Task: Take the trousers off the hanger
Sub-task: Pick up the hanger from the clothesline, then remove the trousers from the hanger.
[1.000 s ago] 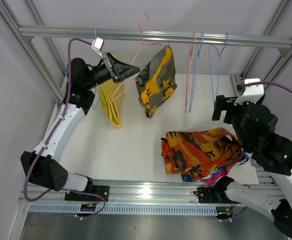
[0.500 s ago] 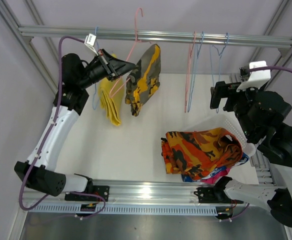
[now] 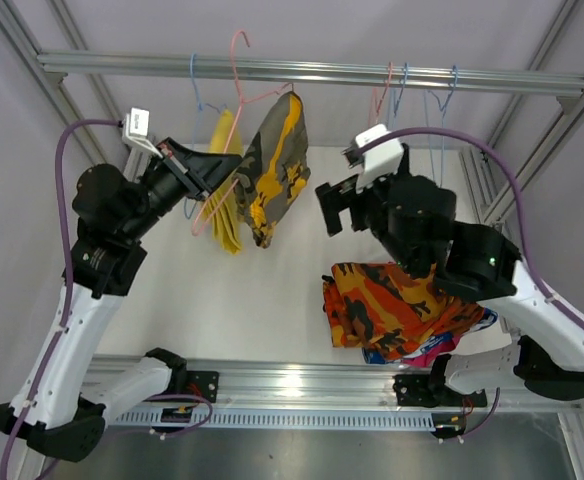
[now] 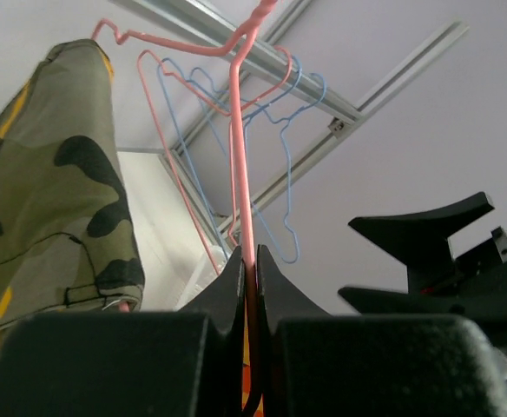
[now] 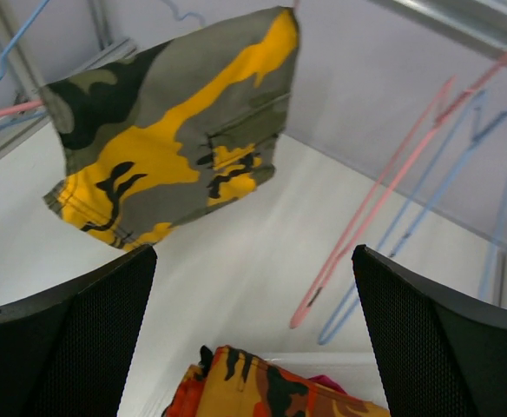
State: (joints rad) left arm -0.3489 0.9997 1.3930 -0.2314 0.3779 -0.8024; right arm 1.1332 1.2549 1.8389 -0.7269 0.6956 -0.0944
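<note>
White tabletop (image 3: 272, 290): L gripper (image 4: 247, 261) pinches thin pink hanger (image 4: 239, 174) (soft camo trousers (image 4: 54, 217)).

Aluminium rail (image 3: 322, 72) spans the upper part of the top view, left to right. Three empty wire hangers hook on it at upper right, close together: pink hanger (image 3: 386, 88), blue hanger (image 3: 404, 85), second blue hanger (image 3: 451, 90) furthest right; their lower ends are hidden in this view. White table (image 3: 262, 300) at centre. Aluminium extrusion (image 3: 302, 380) along the bottom, slotted cable duct (image 3: 302, 415) just below it. Diagonal strut (image 3: 57, 92) at upper left.
</note>
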